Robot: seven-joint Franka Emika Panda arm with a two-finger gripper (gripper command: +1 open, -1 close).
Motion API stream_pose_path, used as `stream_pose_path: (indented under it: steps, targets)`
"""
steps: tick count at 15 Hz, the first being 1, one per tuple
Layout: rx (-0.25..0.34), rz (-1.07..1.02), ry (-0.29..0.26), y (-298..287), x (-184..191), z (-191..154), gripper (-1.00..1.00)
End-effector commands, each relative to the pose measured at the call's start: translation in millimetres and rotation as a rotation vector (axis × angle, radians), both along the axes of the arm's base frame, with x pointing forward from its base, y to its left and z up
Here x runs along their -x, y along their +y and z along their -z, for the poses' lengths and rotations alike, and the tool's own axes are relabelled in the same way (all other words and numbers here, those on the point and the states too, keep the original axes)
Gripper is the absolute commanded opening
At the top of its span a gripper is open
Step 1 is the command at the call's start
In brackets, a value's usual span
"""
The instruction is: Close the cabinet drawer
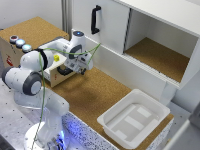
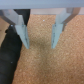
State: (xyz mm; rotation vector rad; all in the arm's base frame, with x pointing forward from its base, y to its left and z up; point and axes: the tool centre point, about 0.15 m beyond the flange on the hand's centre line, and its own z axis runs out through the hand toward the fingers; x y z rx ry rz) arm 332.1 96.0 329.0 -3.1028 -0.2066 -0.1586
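Drawer (image 1: 59,75) of the small wooden cabinet (image 1: 15,52) looks light and rigid to me, so with my gripper (image 2: 39,44) fingers spread and empty, I judge a flat push beside its black bar handle (image 1: 64,71) best.

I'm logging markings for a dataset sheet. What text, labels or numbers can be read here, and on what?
No text can be read in either view.
A red mark on the cabinet side: too blurred to read.
A yellow spot on the arm near the gripper: too small to read.
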Motion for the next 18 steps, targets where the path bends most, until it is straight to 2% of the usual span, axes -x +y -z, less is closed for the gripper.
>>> stream_pose_path:
  steps: [1,5,10,13,18]
  targets:
    - [0.021,0.031,0.051,43.9,-14.4,7.2,-1.00]
    - [-0.001,0.001,0.056,71.0,-5.8,1.6,-1.00]
    - [0.015,-0.040,0.059,118.3,10.8,7.4,-1.00]
    - [0.029,-0.082,0.036,149.1,17.9,6.6,-1.00]
    - [0.017,-0.146,-0.003,193.0,29.4,-1.1,-1.00]
